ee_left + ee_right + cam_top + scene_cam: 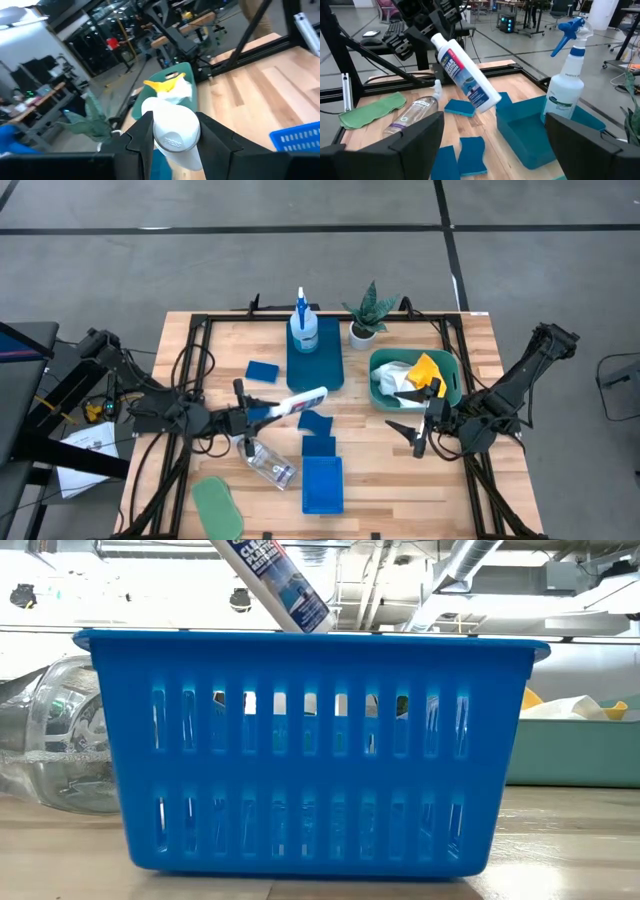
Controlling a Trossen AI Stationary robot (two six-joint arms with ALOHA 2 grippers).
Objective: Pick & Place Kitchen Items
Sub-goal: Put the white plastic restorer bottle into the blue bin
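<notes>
Done: cloths (pixel 415 375) in teal tub (pixel 455 370) | Now: left gripper (pixel 262 412) holds white bottle (pixel 300 402) mid-bench | Right gripper (pixel 415 412) wide, empty | Left: sponges (pixel 262 370), clear bottle (pixel 268 463), green cloth (pixel 217 505)

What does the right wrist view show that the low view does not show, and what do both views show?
Only the right wrist view shows the spray bottle standing in a blue tray, the green cloth, the blue sponges, and the left gripper holding the white bottle by its end. Only the low view shows the slotted blue basket and the teal tub. Both show the white bottle tilted in the air and the clear plastic bottle lying on the table.
</notes>
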